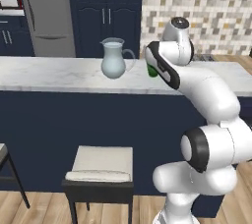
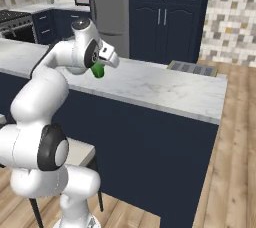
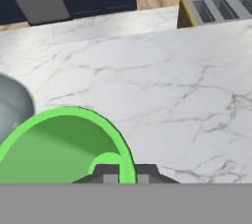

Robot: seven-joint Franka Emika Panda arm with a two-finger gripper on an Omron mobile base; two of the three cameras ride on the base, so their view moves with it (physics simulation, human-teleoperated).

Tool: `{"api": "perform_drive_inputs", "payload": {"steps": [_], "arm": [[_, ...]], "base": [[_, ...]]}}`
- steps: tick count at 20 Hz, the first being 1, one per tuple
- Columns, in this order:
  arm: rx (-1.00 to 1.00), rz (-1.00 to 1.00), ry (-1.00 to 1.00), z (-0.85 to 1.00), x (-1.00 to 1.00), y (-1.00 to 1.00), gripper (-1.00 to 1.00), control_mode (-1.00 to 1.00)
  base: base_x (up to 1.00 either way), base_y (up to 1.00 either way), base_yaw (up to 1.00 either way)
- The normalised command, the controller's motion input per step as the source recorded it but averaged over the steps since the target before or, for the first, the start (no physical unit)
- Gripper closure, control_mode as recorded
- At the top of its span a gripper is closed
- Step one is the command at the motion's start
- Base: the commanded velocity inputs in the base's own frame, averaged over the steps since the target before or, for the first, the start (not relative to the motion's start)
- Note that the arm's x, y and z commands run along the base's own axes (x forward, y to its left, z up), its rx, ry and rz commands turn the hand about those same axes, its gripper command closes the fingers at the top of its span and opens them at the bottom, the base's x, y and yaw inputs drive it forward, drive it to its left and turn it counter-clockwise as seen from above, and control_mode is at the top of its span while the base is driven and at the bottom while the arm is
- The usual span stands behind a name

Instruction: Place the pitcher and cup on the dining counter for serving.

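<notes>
The small bright green cup sat pinched at its rim by the closed gripper. It hung over the light grey marble dining counter. The pale blue glass pitcher stood just left.

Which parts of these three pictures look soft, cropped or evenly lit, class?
Left base view: flat, even light; the pitcher casts almost no shadow on the counter. Right base view: slightly soft, and the arm hides part of the green cup. Hand view: the cup sits so close that its rim looks huge and is cut off at the bottom edge; the marble veins stay sharp.
</notes>
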Motion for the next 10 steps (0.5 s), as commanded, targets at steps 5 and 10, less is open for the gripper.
{"api": "perform_drive_inputs", "payload": {"steps": [5, 10], "arm": [[0.13, -0.03, 0.10, 0.00, 0.56, 0.03, 1.00, -1.00], [0.05, -0.05, 0.04, -0.04, 0.48, 0.00, 1.00, -1.00]], "base": [[0.00, 0.00, 0.00], [0.00, 0.00, 0.00]]}}
